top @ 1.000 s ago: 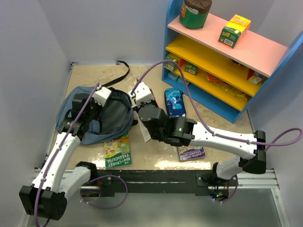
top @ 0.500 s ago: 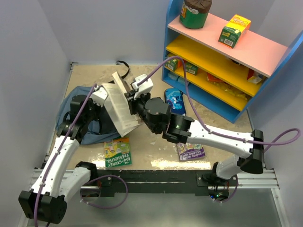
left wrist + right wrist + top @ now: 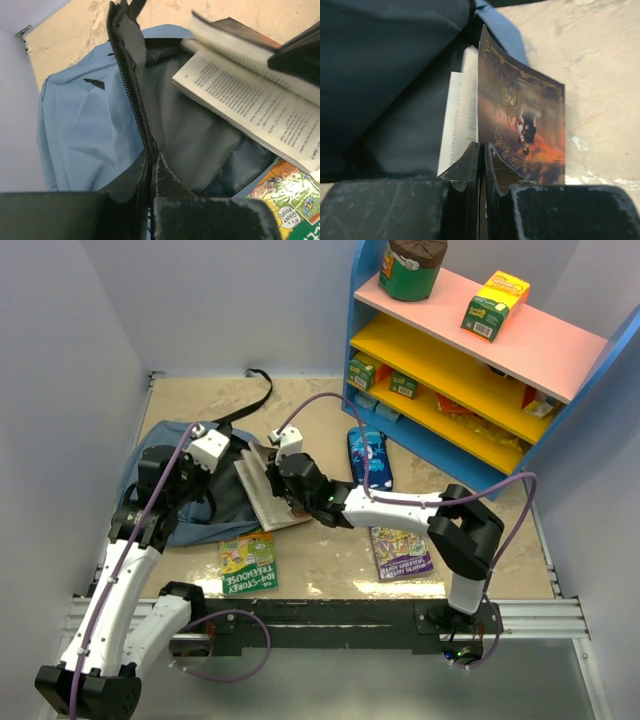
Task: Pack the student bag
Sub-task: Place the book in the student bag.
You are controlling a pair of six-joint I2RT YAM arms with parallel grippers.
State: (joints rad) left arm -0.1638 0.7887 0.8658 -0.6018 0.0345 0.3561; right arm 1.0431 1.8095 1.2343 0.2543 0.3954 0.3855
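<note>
The student bag (image 3: 165,495) is a slate-blue backpack lying open at the left. My left gripper (image 3: 226,456) is shut on its black zipper edge (image 3: 131,90) and holds the mouth open; in the left wrist view the jaws (image 3: 150,162) pinch that edge. My right gripper (image 3: 280,484) is shut on the cover of an open book (image 3: 264,496), whose pages lie at the bag's mouth. The right wrist view shows the jaws (image 3: 482,151) closed on the dark orange-printed cover (image 3: 525,115), with the bag's dark inside (image 3: 385,75) to the left. The book's pages also show in the left wrist view (image 3: 250,100).
A green book (image 3: 248,562) lies on the table below the bag. A purple book (image 3: 403,552) lies at the front right. A dark-blue pencil case (image 3: 368,455) lies near a blue shelf unit (image 3: 470,370) holding boxes and a tin. A black strap (image 3: 250,395) trails behind the bag.
The right gripper lifted the book upright over the bag, then brought it down flat and open at the bag's mouth. The right arm now reaches lower and further left. The left gripper still holds the zipper edge.
</note>
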